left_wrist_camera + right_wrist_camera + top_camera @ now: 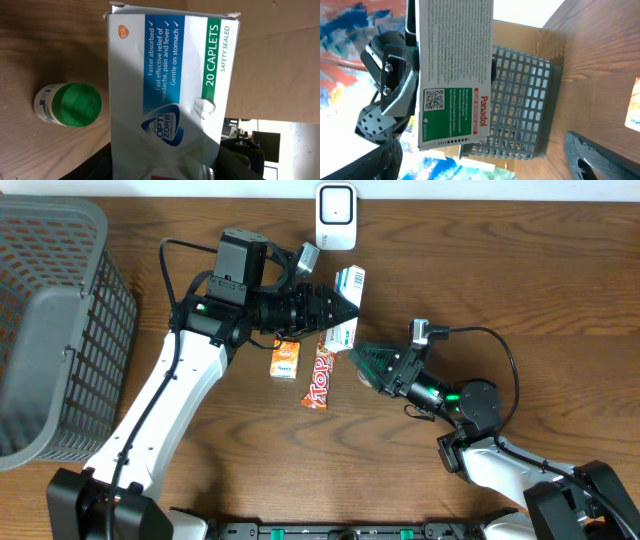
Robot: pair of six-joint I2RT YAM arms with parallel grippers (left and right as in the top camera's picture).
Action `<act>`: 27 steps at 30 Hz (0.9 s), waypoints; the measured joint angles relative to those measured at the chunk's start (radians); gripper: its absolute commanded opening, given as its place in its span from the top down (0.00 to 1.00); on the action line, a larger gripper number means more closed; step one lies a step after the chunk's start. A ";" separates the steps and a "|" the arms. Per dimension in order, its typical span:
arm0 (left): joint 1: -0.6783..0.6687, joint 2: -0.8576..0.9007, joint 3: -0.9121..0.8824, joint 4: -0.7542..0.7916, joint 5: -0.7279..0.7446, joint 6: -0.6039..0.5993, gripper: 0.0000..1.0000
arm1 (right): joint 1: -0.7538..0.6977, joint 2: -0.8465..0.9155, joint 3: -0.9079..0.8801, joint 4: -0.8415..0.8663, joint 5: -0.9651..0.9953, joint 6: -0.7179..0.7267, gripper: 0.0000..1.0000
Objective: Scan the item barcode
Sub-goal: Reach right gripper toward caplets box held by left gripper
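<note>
A white, blue and green Panadol caplet box (347, 302) is held off the table by my left gripper (335, 305), which is shut on its near end. The white scanner (336, 215) stands at the far edge, just beyond the box. In the left wrist view the box front (170, 85) fills the frame, with the left gripper (165, 172) clamped on its lower end. The right wrist view shows the box's back (455, 75) with a QR code (434, 99). My right gripper (372, 360) is open, raised, to the right of the box, holding nothing (485, 160).
A grey mesh basket (50, 330) fills the left side. An orange packet (286, 358) and a red Topps bar (320, 378) lie on the table below the box. A green-capped bottle (70, 104) sits on the wood beside the box.
</note>
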 measured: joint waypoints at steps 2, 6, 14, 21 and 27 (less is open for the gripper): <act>0.000 0.000 0.000 0.003 0.000 0.000 0.47 | 0.000 0.000 0.000 0.002 0.005 0.021 0.04; 0.000 0.000 0.000 0.011 0.000 0.000 0.47 | 0.003 0.000 0.000 0.028 0.026 0.072 0.08; 0.000 0.000 0.000 0.012 0.000 0.000 0.47 | 0.040 0.001 0.000 0.066 0.072 0.122 0.09; 0.000 0.000 0.000 0.014 0.000 0.000 0.47 | 0.076 0.001 0.000 0.066 0.137 0.130 0.11; 0.000 0.000 0.000 0.014 -0.001 0.000 0.47 | 0.090 0.001 0.000 0.063 0.171 0.101 0.08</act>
